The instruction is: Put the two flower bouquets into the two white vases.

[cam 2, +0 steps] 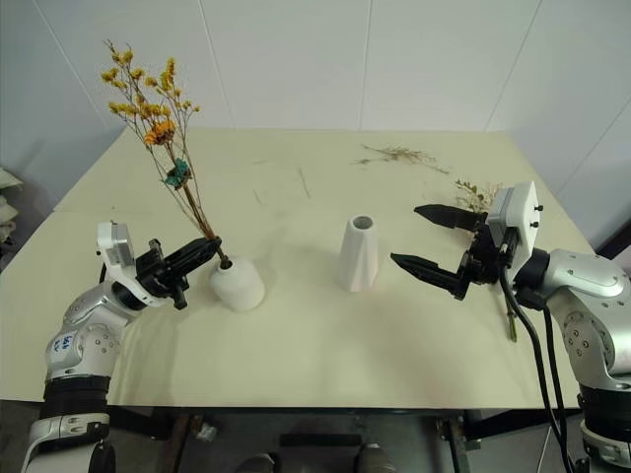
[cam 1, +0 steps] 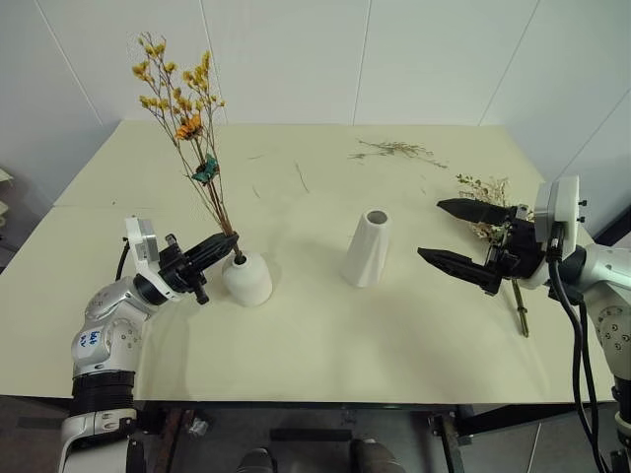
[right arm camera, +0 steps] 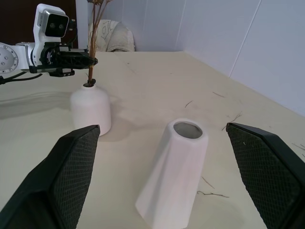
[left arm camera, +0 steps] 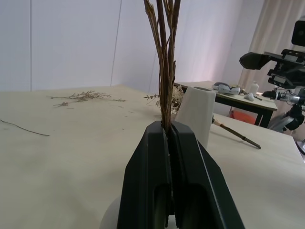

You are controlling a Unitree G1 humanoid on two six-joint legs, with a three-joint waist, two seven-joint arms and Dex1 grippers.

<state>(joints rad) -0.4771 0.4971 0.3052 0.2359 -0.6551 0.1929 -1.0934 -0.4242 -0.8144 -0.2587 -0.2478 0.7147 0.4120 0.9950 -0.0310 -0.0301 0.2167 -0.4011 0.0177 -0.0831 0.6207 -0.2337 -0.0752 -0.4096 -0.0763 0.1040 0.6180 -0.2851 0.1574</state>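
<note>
Cream-white and green, the bushy bouquet (cam 1: 485,193) lies on the counter (cam 1: 315,325) at my right, partly behind my right fingers (cam 1: 459,236), which are spread wide and empty toward the tall cone vase (cam 1: 368,249). Its stem (cam 1: 519,308) runs toward the counter's near edge (so my right arm is nearer). My left fingers (cam 1: 219,246) are clenched on the yellow bouquet (cam 1: 182,108), upright in the squat vase (cam 1: 246,279).

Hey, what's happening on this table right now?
The left gripper is shut on the stems of the yellow bouquet, which already stand in the short vase. The right gripper hangs open beside the empty tall vase, with the cream bouquet lying on the table behind it.
</note>
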